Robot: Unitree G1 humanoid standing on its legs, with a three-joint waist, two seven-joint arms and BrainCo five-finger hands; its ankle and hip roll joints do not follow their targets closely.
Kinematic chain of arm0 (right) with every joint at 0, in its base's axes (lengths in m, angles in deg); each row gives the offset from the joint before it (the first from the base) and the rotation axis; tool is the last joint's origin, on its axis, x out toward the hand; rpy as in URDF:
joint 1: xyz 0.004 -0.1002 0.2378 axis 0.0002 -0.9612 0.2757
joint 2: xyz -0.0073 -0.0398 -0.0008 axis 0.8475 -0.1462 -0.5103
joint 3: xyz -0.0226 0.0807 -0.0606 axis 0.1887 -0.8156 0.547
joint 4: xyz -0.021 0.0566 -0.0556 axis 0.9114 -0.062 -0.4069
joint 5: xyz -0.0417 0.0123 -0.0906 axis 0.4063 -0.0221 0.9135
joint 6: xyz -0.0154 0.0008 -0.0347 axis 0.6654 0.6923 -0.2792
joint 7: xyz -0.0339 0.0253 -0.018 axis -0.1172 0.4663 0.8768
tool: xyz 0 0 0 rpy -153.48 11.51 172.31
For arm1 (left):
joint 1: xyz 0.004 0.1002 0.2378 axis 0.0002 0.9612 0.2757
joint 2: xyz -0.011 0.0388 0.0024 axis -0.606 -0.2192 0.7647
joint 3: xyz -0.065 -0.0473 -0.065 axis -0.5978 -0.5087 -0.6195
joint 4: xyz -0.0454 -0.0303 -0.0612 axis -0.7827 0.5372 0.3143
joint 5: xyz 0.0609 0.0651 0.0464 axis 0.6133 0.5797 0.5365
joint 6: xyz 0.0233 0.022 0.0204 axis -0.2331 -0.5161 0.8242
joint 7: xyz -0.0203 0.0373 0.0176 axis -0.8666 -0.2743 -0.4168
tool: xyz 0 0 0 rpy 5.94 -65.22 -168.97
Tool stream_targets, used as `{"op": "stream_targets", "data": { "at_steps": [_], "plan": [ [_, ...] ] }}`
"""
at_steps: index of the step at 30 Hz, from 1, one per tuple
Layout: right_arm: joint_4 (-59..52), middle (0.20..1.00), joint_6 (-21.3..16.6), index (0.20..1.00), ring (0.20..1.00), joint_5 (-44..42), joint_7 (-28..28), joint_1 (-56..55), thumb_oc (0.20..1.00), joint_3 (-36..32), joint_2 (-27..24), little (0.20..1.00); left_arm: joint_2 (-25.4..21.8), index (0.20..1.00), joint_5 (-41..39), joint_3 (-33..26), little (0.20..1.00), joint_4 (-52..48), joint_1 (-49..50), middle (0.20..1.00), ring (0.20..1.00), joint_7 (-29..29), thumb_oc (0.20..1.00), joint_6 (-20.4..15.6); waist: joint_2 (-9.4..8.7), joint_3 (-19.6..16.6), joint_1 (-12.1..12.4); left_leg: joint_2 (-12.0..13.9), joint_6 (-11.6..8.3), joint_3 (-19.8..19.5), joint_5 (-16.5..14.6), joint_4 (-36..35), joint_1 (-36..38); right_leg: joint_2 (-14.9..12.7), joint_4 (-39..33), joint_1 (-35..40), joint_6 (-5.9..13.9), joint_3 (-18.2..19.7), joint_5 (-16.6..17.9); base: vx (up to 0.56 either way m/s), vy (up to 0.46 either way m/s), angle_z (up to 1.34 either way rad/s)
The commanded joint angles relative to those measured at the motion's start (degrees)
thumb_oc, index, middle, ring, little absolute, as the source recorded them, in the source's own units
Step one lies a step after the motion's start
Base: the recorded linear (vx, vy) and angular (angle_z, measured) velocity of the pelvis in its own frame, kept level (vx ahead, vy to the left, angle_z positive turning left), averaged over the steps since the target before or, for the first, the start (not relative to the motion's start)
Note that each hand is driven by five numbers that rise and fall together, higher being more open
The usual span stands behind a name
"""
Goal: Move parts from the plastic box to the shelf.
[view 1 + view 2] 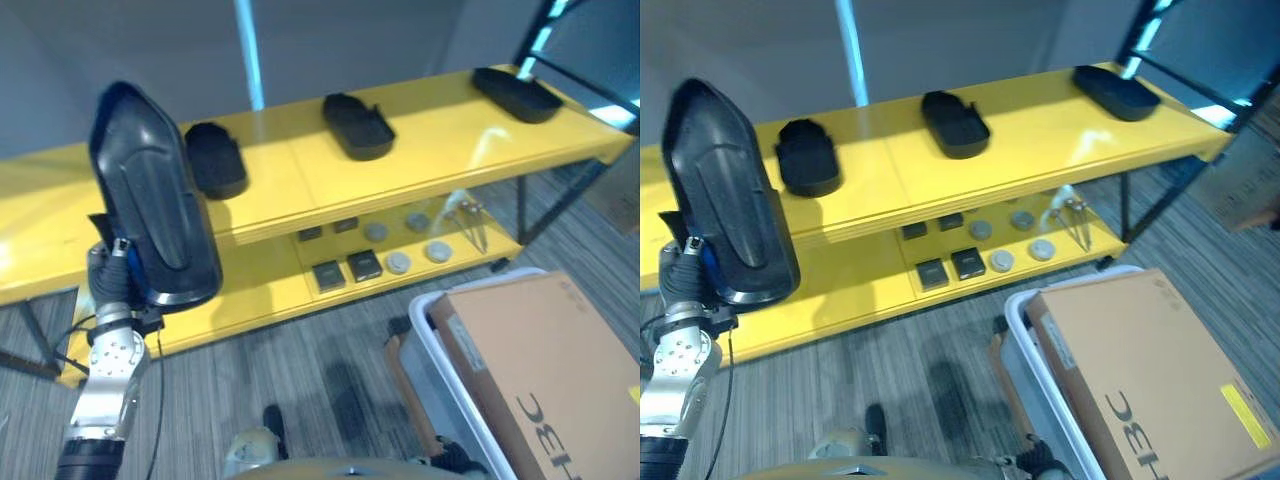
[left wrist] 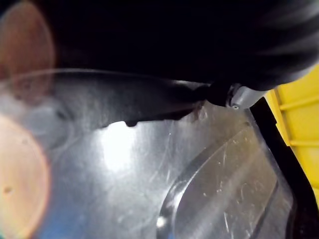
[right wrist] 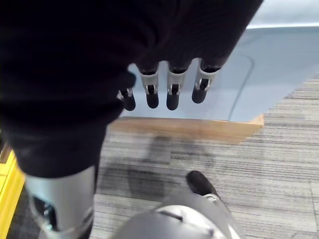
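A large black moulded part [image 1: 150, 195] stands upright at the robot's left, held up in front of the yellow shelf [image 1: 430, 150]. The left robot hand [image 2: 239, 94] sits at the part's lower end, where the left wrist view shows the part's glossy inner face right against it; its fingers are closed on the part, holding it up. Three smaller black tray-like parts [image 1: 357, 125] lie spaced along the shelf's top board, and small square and round pieces [image 1: 362, 264] rest on the lower board. A light plastic box [image 1: 440, 360] stands on a brown cardboard box at lower right under another cardboard box [image 1: 540, 370]. The right robot hand [image 3: 159, 89] hangs empty, fingers straight.
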Motion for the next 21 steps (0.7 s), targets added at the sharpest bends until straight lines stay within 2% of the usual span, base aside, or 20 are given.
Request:
{"op": "stream_targets", "data": {
  "at_steps": [1, 4, 6, 7, 8, 9, 10, 11, 12, 13, 14, 15, 16, 17, 18, 21],
  "plan": [
    [0.77, 1.0, -0.02, 1.0, 1.0, 0.78, -1.2, -0.4, 1.0, 0.21, -1.71, 1.0, -2.41, 0.2, 1.46, -5.52, 0.2, -3.66, -2.02, 0.2, 0.2, -1.0, 0.2, -4.08, 0.58, -1.15, -0.54, 2.97, -5.14, -3.76, 0.95, -0.59, -3.05, 6.0, -2.63, 0.8, -1.1, -2.71, 1.81, 0.23, 0.22, 0.38],
    [-1.0, 1.0, 1.29, 1.0, 1.0, -2.0, -1.26, -0.33, 1.0, 0.65, -0.94, 1.0, -3.28, 0.2, 0.64, -7.92, 0.2, -3.8, 0.02, 0.2, 0.2, 1.82, 0.2, -4.48, 0.62, -1.95, 1.37, 0.36, -3.39, -5.93, -1.49, -0.43, -1.73, 3.79, 0.42, 1.1, -0.23, -3.12, 0.43, 0.24, 0.221, 0.28],
    [-1.8, 1.0, 2.86, 1.0, 1.0, -4.22, -0.98, -0.46, 1.0, 0.27, -0.19, 1.0, -4.0, 0.2, 0.09, -8.58, 0.2, -3.18, -0.24, 0.2, 0.2, 2.76, 0.2, -5.63, 0.52, -1.9, 1.55, -1.45, -1.33, -6.51, -2.97, 0.45, -1.7, 1.06, 7.36, -0.3, 1.42, -2.08, 0.43, 0.18, 0.213, 0.37],
    [-1.84, 1.0, 2.93, 1.0, 1.0, -4.29, -0.96, -0.49, 1.0, 0.2, -0.16, 1.0, -4.11, 0.2, -0.02, -8.59, 0.2, -3.09, -0.34, 0.2, 0.2, 2.82, 0.2, -5.72, 0.48, -1.89, 1.52, -1.69, -1.09, -6.51, -3.1, 0.55, -1.75, 0.67, 8.35, -0.58, 1.63, -1.84, 0.5, 0.12, 0.213, 0.3],
    [-1.65, 1.0, 3.1, 1.0, 1.0, -4.69, -0.84, -0.78, 1.0, -0.38, 0.03, 1.0, -4.64, 0.2, -0.3, -8.39, 0.2, -2.49, -1.25, 0.2, 0.2, 3.0, 0.2, -6.0, 0.61, -1.65, 1.09, -2.9, 0.27, -6.77, -3.73, 0.97, -1.74, -1.37, 14.33, -2.4, 2.74, -0.24, 2.2, 0.13, 0.274, 0.31],
    [-0.67, 1.0, 2.36, 1.0, 1.0, -5.49, -0.58, -1.5, 1.0, -1.42, 0.38, 1.0, -5.35, 0.2, -0.14, -7.08, 0.2, -1.57, -3.12, 0.2, 0.2, 2.75, 0.2, -6.18, 1.13, -0.93, -0.12, -4.6, 2.11, -7.81, -4.8, 1.3, -1.11, -4.11, 24.03, -6.83, 3.89, 3.22, 5.98, 0.16, 0.315, 0.52],
    [-0.34, 1.0, 1.97, 1.0, 1.0, -5.97, -0.66, -1.94, 1.0, -1.9, 0.42, 1.0, -5.76, 0.2, -0.17, -6.39, 0.2, -1.4, -3.89, 0.2, 0.2, 2.4, 0.2, -6.22, 1.32, -0.43, -0.74, -5.42, 2.81, -8.46, -5.28, 1.36, -0.66, -4.7, 27.63, -8.94, 4.23, 5.01, 7.07, 0.08, 0.277, 0.64],
    [-0.12, 1.0, 1.51, 1.0, 1.0, -6.17, -0.82, -2.5, 1.0, -2.64, 0.52, 1.0, -5.94, 0.2, 0.06, -5.7, 0.2, -1.43, -4.48, 0.2, 0.2, 1.77, 0.2, -6.32, 2.29, 0.25, -1.71, -5.51, 3.83, -9.11, -4.43, 1.3, -0.45, -4.49, 32.43, -12.05, 3.33, 6.95, 9.52, 0.04, 0.093, 0.63],
    [2.04, 1.0, -0.38, 1.0, 1.0, -6.37, -1.48, -2.72, 1.0, -3.76, 0.51, 1.0, -6.29, 0.2, 0.21, -3.59, 0.2, -2.08, -6.38, 0.2, 0.2, -0.03, 0.2, -5.48, 3.18, 1.81, -4.89, -6.17, 3.91, -13.04, -4.35, -0.78, 2.35, 0.79, 33.57, -18.57, 2.6, 13.83, 11.51, 0.0, 0.027, 0.38],
    [2.16, 1.0, -0.53, 1.0, 1.0, -6.38, -1.51, -2.64, 1.0, -3.8, 0.47, 1.0, -6.28, 0.2, 0.23, -3.45, 0.2, -2.1, -6.56, 0.2, 0.2, -0.16, 0.2, -5.42, 3.37, 1.79, -5.02, -5.97, 3.83, -13.26, -4.19, -0.88, 2.24, 1.33, 32.82, -18.86, 2.4, 13.89, 11.85, 0.11, -0.148, 0.76],
    [3.6, 1.0, -1.71, 1.0, 1.0, -6.35, -2.4, -2.34, 1.0, -4.0, 0.27, 1.0, -6.5, 0.2, 0.27, -1.74, 0.2, -2.28, -8.3, 0.2, 0.2, -1.34, 0.2, -4.46, 2.72, 2.54, -6.71, -6.65, 3.27, -15.72, -4.44, -1.79, 3.42, 4.11, 25.11, -18.88, 2.1, 15.3, 10.73, 0.08, -0.156, 0.92],
    [4.0, 1.0, -2.1, 1.0, 1.0, -6.37, -2.54, -2.19, 1.0, -4.09, 0.24, 1.0, -6.53, 0.2, 0.23, -1.43, 0.2, -2.38, -8.82, 0.2, 0.2, -1.34, 0.2, -4.16, 2.42, 2.52, -6.96, -6.84, 3.09, -16.3, -4.35, -1.92, 3.34, 4.79, 21.73, -18.64, 2.05, 15.59, 10.84, 0.15, -0.219, 0.91],
    [4.64, 1.0, -2.73, 1.0, 1.0, -6.04, -2.77, -2.02, 1.0, -4.21, 0.31, 1.0, -6.49, 0.2, 0.38, -0.98, 0.2, -2.58, -9.46, 0.2, 0.2, -1.48, 0.2, -3.75, 1.73, 2.6, -7.52, -7.21, 2.79, -17.33, -4.6, -2.12, 3.7, 5.78, 14.94, -17.77, 2.22, 15.96, 11.21, 0.14, -0.221, 0.46],
    [4.64, 1.0, -2.78, 1.0, 1.0, -6.1, -2.53, -2.18, 1.0, -4.09, 0.59, 1.0, -5.98, 0.2, 0.88, -0.62, 0.2, -2.91, -9.39, 0.2, 0.2, -1.19, 0.2, -4.05, 0.71, 2.84, -8.36, -7.8, 2.84, -18.54, -5.59, -0.81, 3.99, 7.51, 9.54, -17.36, 2.84, 17.84, 12.27, 0.2, -0.259, 0.5],
    [4.51, 1.0, -2.65, 1.0, 1.0, -5.18, -2.35, -2.44, 1.0, -4.1, 1.08, 1.0, -5.55, 0.2, 0.5, -0.95, 0.2, -3.37, -8.05, 0.2, 0.2, -0.78, 0.2, -4.61, 0.21, 3.16, -8.68, -7.29, 2.98, -18.62, -6.13, -0.93, 4.76, 7.49, 9.3, -17.82, 3.18, 19.03, 14.89, 0.16, -0.207, 0.61],
    [4.0, 1.0, -2.22, 1.0, 1.0, -6.02, -2.73, -2.59, 1.0, -3.7, 0.5, 1.0, -4.61, 0.2, 0.17, -1.03, 0.2, -4.81, -7.02, 0.2, 0.2, -0.2, 0.2, -4.02, -0.19, 2.45, -7.76, -6.48, 1.64, -18.82, -4.72, -1.6, 4.5, 8.51, 2.68, -13.06, 1.65, 17.38, 10.76, 0.12, -0.171, 0.69]
  ]
}}
